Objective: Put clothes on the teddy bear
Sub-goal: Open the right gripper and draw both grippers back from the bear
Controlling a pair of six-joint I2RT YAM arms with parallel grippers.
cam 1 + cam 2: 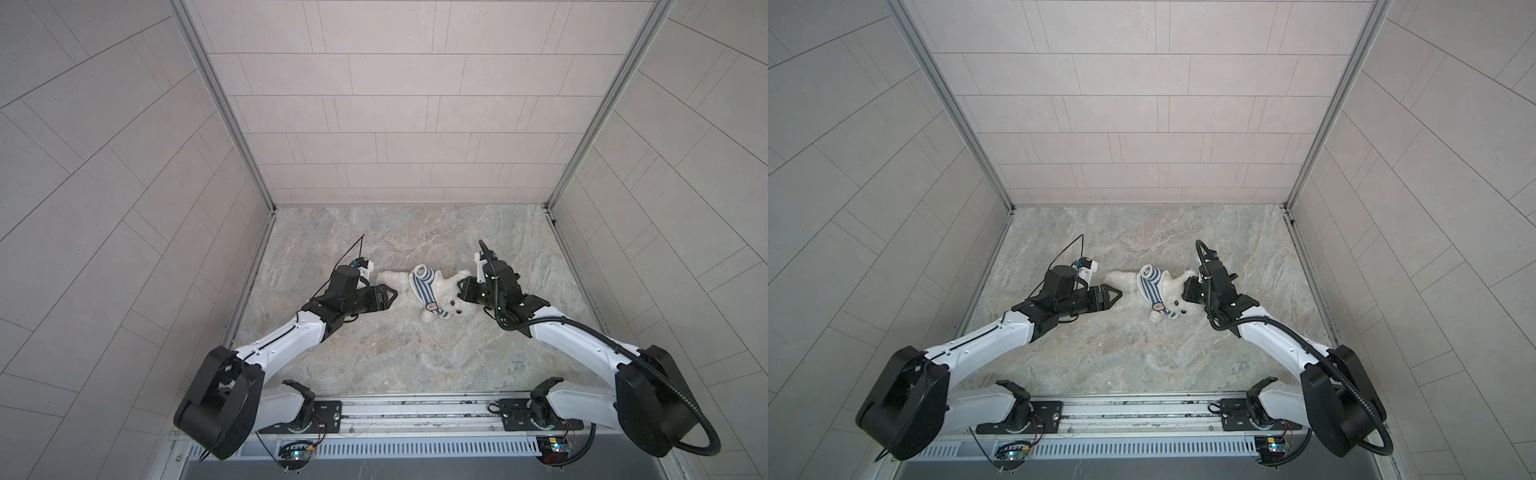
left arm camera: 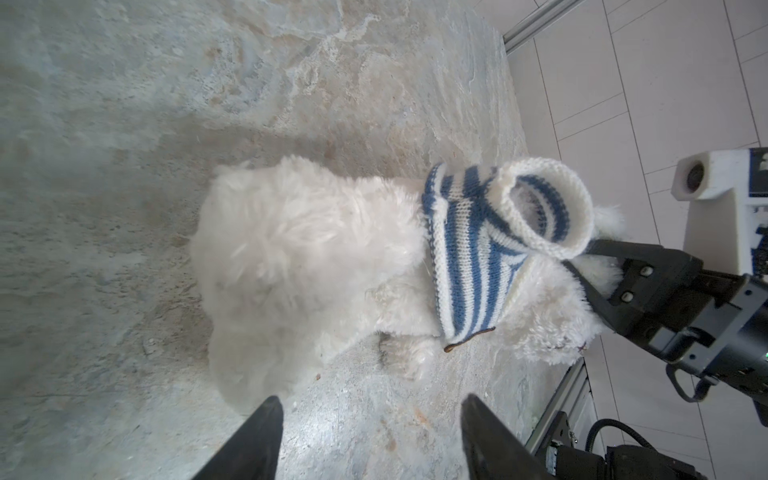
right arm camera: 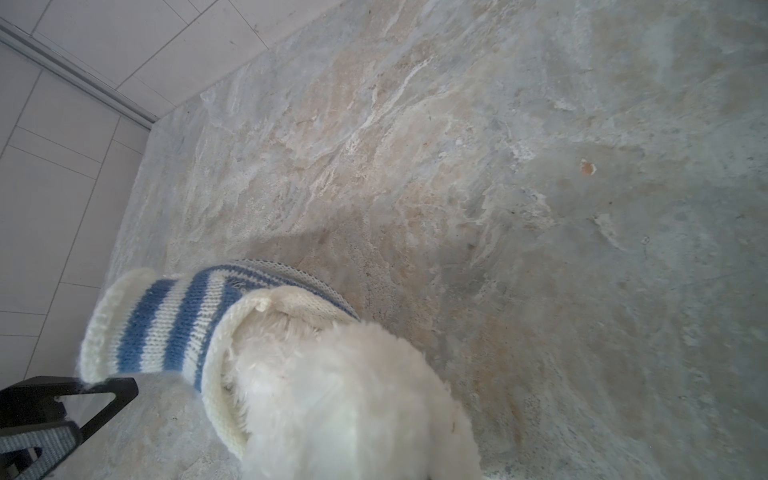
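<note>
The teddy bear (image 1: 395, 279) (image 2: 299, 249), fluffy and white, lies on the stone tabletop with its legs to the left and its head (image 1: 452, 300) to the right in both top views. A blue-and-white striped shirt (image 1: 424, 287) (image 2: 469, 257) (image 3: 178, 328) sits around its neck and chest, and one empty sleeve (image 2: 548, 208) stands up. My left gripper (image 1: 392, 297) (image 2: 370, 405) is open just short of the bear's legs, holding nothing. My right gripper (image 1: 460, 293) (image 1: 1185, 291) is shut on the fur of the bear's head; its own jaws are hidden in the right wrist view.
Tiled walls close in the stone tabletop (image 1: 374, 353) on the left, the back and the right. A metal rail (image 1: 415, 411) carrying both arm bases runs along the front edge. Bare stone lies in front of and behind the bear.
</note>
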